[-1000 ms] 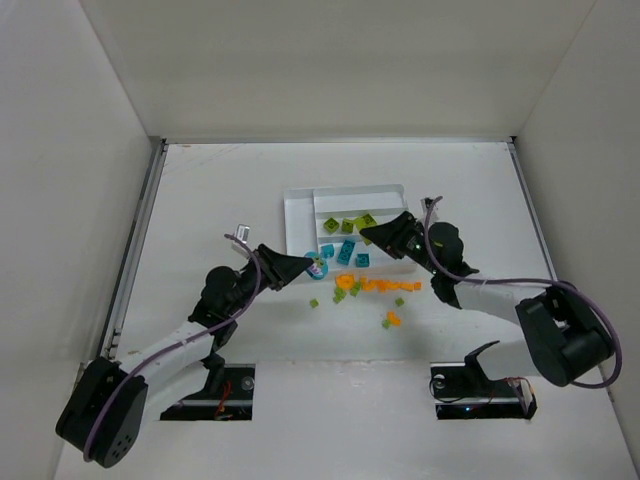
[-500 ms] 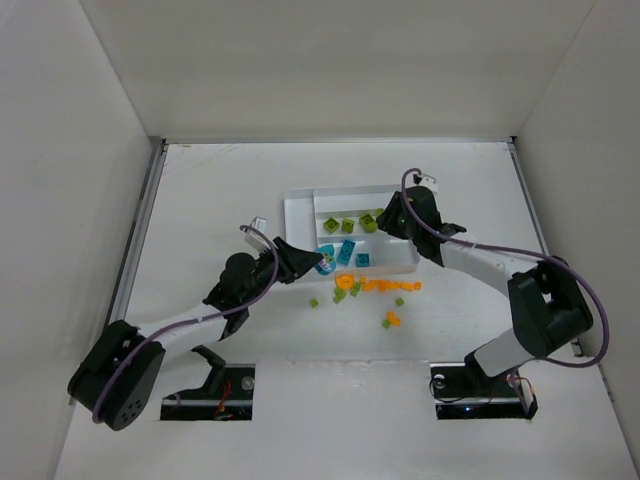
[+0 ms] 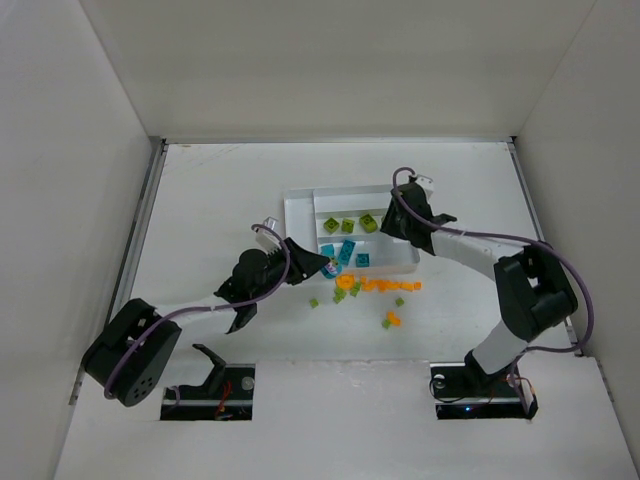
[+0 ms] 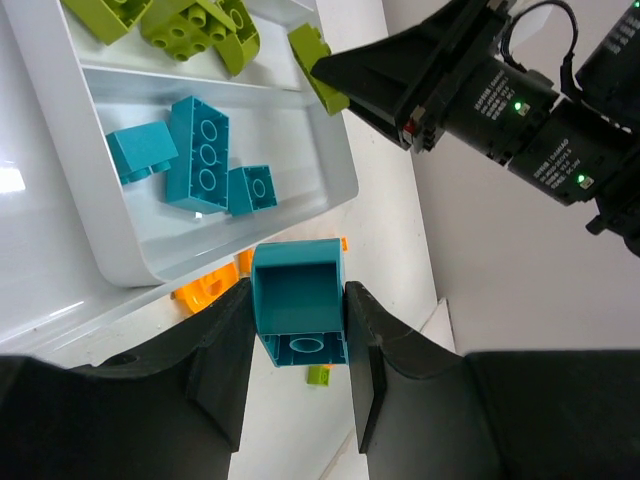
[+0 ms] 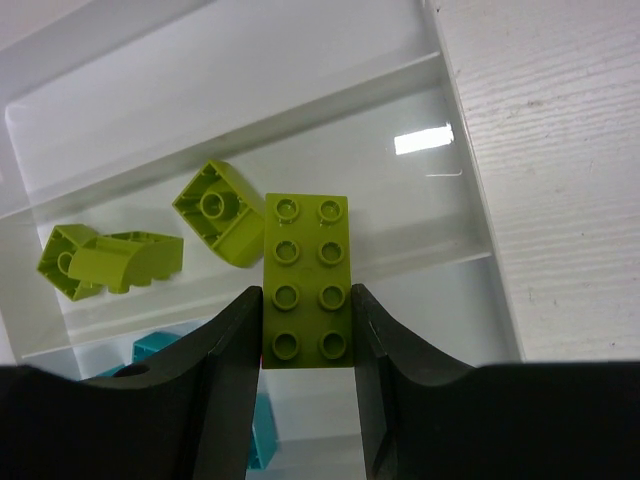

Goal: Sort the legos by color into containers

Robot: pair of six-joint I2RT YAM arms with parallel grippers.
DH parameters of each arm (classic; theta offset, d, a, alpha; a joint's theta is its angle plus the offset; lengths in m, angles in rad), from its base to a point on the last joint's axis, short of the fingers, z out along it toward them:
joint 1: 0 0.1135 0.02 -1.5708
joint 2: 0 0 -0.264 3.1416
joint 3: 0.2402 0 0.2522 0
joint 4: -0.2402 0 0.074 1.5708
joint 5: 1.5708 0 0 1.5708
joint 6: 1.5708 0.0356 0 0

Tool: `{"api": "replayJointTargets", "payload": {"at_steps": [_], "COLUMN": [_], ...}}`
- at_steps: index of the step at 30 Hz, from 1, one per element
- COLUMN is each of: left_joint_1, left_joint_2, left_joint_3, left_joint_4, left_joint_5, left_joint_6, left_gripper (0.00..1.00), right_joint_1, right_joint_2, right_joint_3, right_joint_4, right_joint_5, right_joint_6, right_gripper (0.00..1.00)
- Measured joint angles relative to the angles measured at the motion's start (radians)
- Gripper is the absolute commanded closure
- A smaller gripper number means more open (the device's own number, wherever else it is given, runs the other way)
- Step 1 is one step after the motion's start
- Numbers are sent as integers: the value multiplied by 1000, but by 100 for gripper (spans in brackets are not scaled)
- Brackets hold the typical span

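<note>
Left gripper [image 4: 297, 295] was pinching a teal-blue brick [image 4: 298, 310] between its two fingers, hollow underside toward the wrist camera. In the top view it hung by the near left corner of the white tray [image 3: 298, 208], which lay around the middle of the desk [image 3: 220, 200], a little toward the far edge. Three other teal-blue bricks [image 4: 205, 150] lay in one long section of the tray.

The right gripper [image 5: 306, 295] was closed on a lime green brick [image 5: 307, 270], a two-by-four piece with its studs facing the wrist camera. It held the brick above the tray, over the long section where three more lime green pieces [image 5: 215, 210] lay, close to the divider. From above, this gripper was over the tray's right half.

On the desk just off the tray's near side, orange bricks [image 3: 378, 285] lay in a loose row, with small lime green bits [image 3: 345, 292] scattered among them.
</note>
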Motion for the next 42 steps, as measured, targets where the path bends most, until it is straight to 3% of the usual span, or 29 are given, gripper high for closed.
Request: {"api": "replayJointTargets", "payload": {"at_steps": [7,12,15,19,25,27,36,42], "left_joint_1": [-8,-23,-39,-63,-116,-139,-225,-280], "left_joint_2": [6,8,17,31,76,102,291,441], "left_joint_3": [8,19,29,42,110,149,352,461], "left_joint_4": [2,2,4,6,-7,-18,-76,-124], "left_joint_5": [0,-11,-21,-37,-98,-127,-290,-407], "left_joint_6": [4,6,8,13,54,75,154,157], "left_gripper": [80,80,80,80,80,80,80,80], "right_joint_1": [-4,-3,-2,3,4,3,3,22], "right_joint_2": [75,90,86,31,-233,-332,-599,-775], "right_joint_3": [66,98,109,81,-121,-205,-517,-576], "right_joint_4": [-32,-31,-19,10,129,174,233,224], "right_joint_5": [28,21,5,-10,-8,2,47,76], "right_joint_6": [17,61,84,104,116,114,129,146], "right_gripper": [54,36,33,38,69,74,69,68]}}
